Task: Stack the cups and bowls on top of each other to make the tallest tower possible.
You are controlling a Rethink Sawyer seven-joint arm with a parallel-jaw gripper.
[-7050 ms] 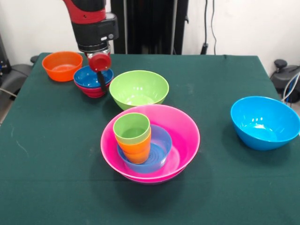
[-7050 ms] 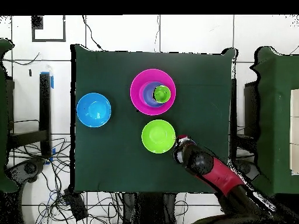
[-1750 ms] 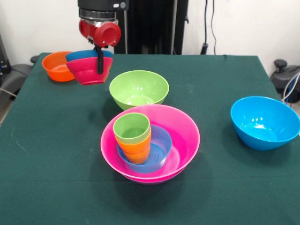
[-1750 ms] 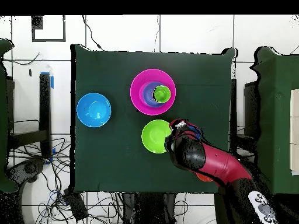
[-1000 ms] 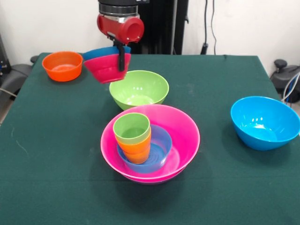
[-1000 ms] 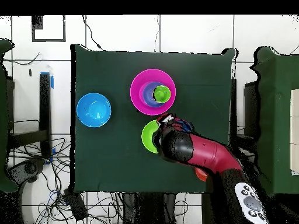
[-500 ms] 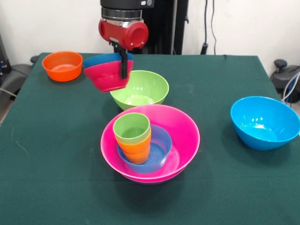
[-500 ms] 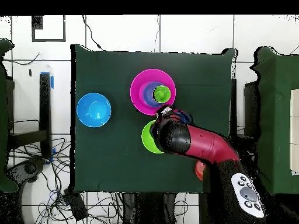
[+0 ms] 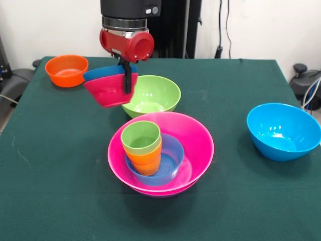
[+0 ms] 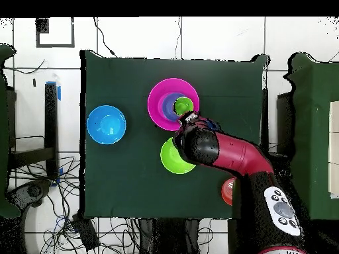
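Red bowl (image 9: pixel 109 92) w/ dark-blue bowl (image 9: pixel 103 73) nested, rim pinched by fingers (image 9: pixel 127 80), held above table (image 9: pixel 235 191).

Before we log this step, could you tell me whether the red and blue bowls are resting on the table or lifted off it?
Lifted: the pincer holds the nested red bowl and dark-blue bowl by their rim, tilted, above the table.
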